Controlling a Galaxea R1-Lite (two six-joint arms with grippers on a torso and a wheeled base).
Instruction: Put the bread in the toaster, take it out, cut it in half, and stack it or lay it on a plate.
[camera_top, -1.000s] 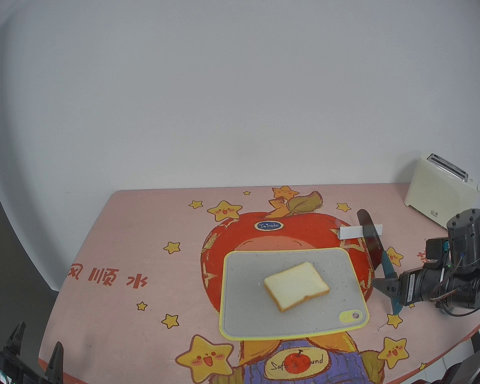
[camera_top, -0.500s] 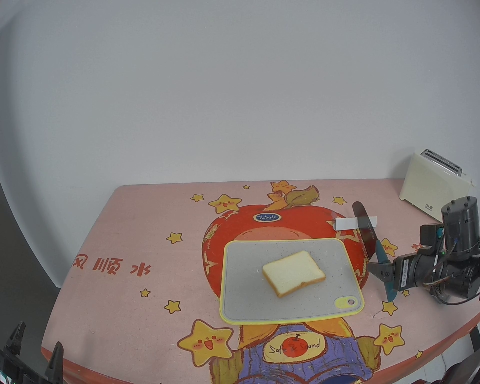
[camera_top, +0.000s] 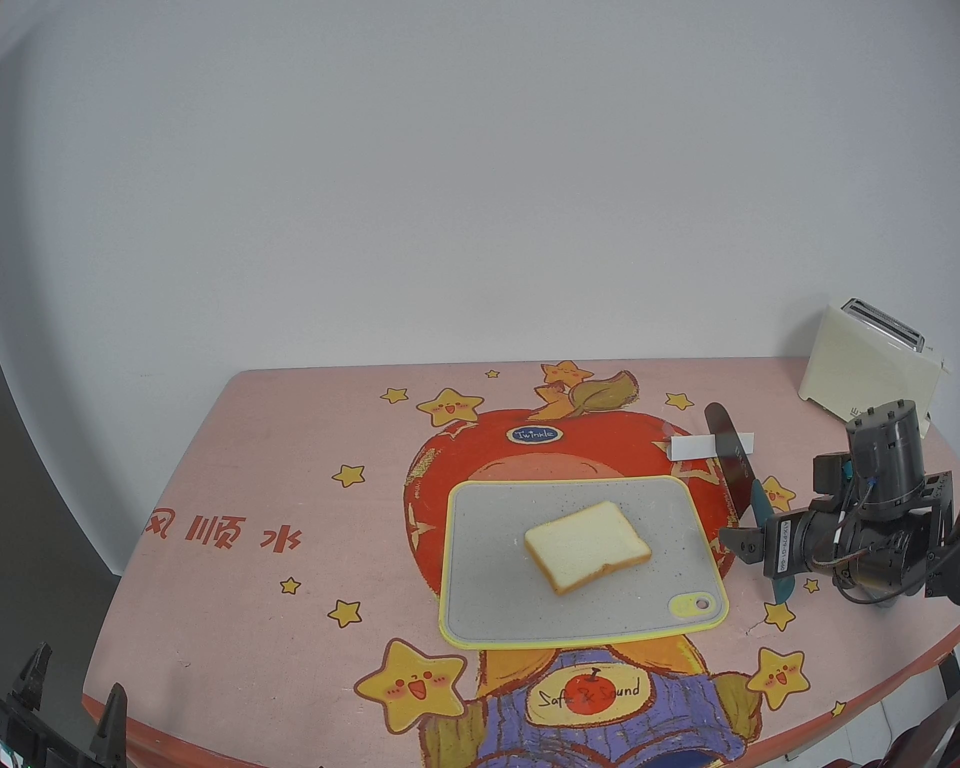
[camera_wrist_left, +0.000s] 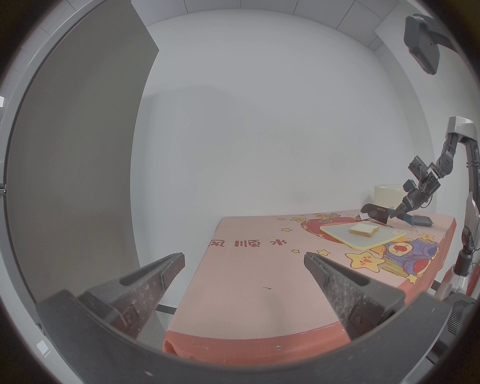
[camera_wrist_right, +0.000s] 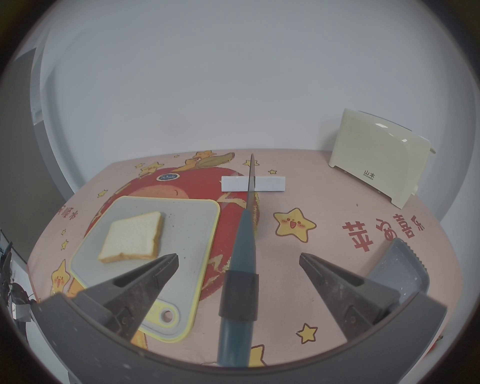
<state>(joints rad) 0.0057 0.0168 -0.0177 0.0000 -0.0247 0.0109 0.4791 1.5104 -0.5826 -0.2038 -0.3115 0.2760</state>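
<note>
My right tool (camera_wrist_right: 237, 257) hung spread over the handle of the knife (camera_wrist_right: 245, 235), just beside the cutting board (camera_top: 490, 600) where the bread (camera_top: 587, 546) lay. I judged I should lower straight and close on the handle's middle. My left tool (camera_wrist_left: 245, 260) was spread too, near the desk's corner.

The right arm (camera_top: 870, 545) is dark grey — cylindrical housing, looped black cables, white label, perhaps a teal plug; the left gripper (camera_wrist_left: 245, 262) has charcoal wedge fingers (camera_wrist_left: 145, 287), screwed on.
</note>
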